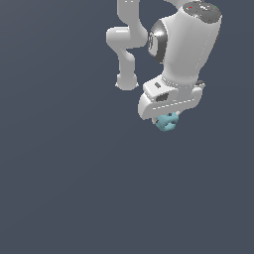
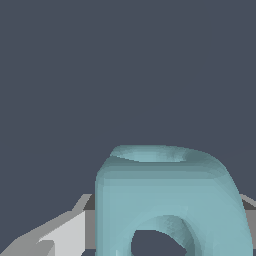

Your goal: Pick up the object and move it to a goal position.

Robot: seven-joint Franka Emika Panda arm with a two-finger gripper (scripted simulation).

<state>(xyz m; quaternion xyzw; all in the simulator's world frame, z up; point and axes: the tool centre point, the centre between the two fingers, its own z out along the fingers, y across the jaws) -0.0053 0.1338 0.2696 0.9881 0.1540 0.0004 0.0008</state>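
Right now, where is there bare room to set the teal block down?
In the exterior view, the dark surface shows bare below the teal block and across that view's left. The only crowding is at that view's upper middle and upper right, where the arm stands and the gripper sits over the block.

block directly beneath claw

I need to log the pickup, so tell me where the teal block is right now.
The teal block sits right of centre in the exterior view, directly under the white gripper; in the wrist view it fills the foreground between the fingers.
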